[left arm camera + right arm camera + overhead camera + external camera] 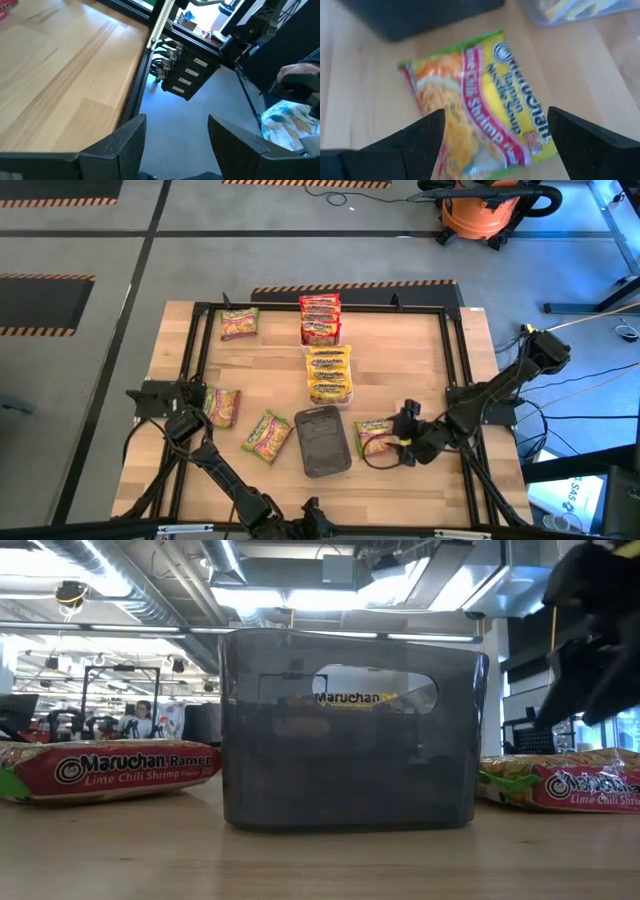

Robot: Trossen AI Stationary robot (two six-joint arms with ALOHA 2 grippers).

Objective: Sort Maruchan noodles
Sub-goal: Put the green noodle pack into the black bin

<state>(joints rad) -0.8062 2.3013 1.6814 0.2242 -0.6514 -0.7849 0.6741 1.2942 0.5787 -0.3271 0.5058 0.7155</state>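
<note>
Progress: red packets (320, 318) and yellow packets (329, 374) trayed at 12 o'clock | Left: four Lime Chili Shrimp packets loose, dark tray (322, 442) empty | Right pincer (404, 442) spread, empty, over 4 o'clock packet (480, 102) | Left pincer (160, 399) released, 6 o'clock worktop (400, 360) edge

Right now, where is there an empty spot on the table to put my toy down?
Bare wood lies along the far right, between the red packets and the black frame. More lies in the left middle, between the far-left green packet and the yellow packets. It is crowded along the near side: green packets, the dark tray, and the right hand.
</note>
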